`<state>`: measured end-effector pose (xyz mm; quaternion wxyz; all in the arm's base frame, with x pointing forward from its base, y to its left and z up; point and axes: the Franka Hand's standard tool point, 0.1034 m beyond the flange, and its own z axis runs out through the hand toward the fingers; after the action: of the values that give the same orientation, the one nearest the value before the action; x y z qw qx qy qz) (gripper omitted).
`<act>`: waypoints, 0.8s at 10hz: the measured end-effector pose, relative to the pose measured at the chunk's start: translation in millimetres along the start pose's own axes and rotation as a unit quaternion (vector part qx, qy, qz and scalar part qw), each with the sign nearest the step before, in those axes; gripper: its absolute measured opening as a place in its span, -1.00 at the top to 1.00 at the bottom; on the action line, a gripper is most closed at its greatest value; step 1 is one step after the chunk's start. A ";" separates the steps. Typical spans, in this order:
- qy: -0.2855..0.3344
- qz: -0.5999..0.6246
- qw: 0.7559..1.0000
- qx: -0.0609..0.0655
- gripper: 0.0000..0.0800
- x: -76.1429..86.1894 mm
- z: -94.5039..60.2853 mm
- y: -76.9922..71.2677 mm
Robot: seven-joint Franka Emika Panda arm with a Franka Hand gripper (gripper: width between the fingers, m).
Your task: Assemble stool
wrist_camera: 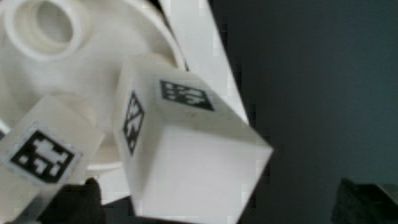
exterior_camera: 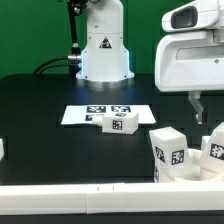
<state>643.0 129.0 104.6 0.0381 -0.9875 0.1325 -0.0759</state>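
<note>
The white round seat [wrist_camera: 71,60] with its empty leg hole lies at the exterior view's right, near the front rail, and shows there as well [exterior_camera: 190,172]. Two chunky tagged legs [exterior_camera: 168,152] [exterior_camera: 213,150] stand up from it; in the wrist view they are the big block [wrist_camera: 187,150] and the one beside it [wrist_camera: 45,150]. A third leg [exterior_camera: 118,122] sits on the marker board. My gripper [exterior_camera: 200,108] hangs above the seat and legs. In the wrist view the gripper [wrist_camera: 217,210] is open and holds nothing. Its dark fingertips [wrist_camera: 71,205] stand wide apart on either side of the big leg's corner.
The marker board [exterior_camera: 85,113] lies mid-table in front of the robot base [exterior_camera: 105,50]. A long white rail [exterior_camera: 100,195] runs along the front edge and shows in the wrist view [wrist_camera: 210,60] next to the seat. A white part [exterior_camera: 2,150] peeks in at the exterior view's left.
</note>
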 end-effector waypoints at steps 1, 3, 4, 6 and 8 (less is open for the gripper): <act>0.001 -0.071 0.997 -0.010 -0.62 0.8 0.0 1.8; -0.007 -0.263 0.965 -0.026 -0.62 1.3 0.9 3.4; -0.008 -0.290 0.957 -0.026 -0.62 4.2 1.0 9.6; -0.009 -0.337 0.941 -0.035 -0.62 5.2 1.1 12.1; -0.014 -0.368 0.929 -0.041 -0.62 4.8 2.2 14.5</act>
<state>644.2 113.9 101.7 -0.0315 -0.9686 -0.2378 -0.0649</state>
